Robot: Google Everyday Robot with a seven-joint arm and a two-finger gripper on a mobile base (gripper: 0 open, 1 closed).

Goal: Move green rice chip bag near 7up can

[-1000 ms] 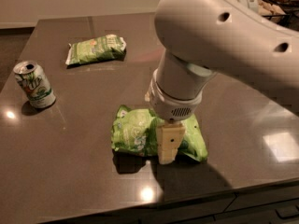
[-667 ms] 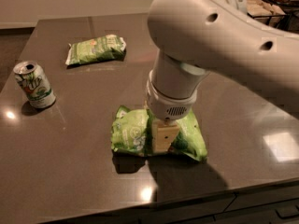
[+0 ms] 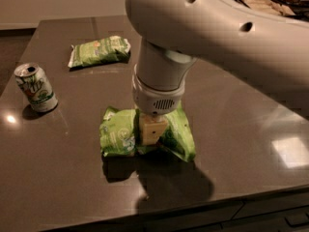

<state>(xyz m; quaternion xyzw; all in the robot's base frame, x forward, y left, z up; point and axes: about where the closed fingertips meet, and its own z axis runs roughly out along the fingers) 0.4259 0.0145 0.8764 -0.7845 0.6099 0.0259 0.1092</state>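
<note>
One bag matters here, and it is the nearest thing to you: the green rice chip bag [image 3: 118,134] hangs just over the dark table [image 3: 58,187], a little in from the front edge and about midway across. The gripper [image 3: 152,133] stands straight down on the bag's middle, under the thick pale arm [image 3: 217,28]. You can see one tan finger [image 3: 153,128] against the front of the foil, which puckers in around it and bulges out on both sides. From that you can judge that the fingers are pinching the bag across its waist, though the rear finger is hidden. The bag looks as if it is just off the tabletop; it has shifted left with the gripper.

Farther back and well to the left, the 7up can [image 3: 36,87] stands upright near the table's left edge, well apart from the bag. Beyond that, toward the far side, lies the smaller green bag [image 3: 100,50], flat and untouched; leave it alone.

So you appear to have the grasp, and the lift has begun. What is left is the rest of the carry left and slightly back toward the can, and setting the bag down beside it without knocking it.
</note>
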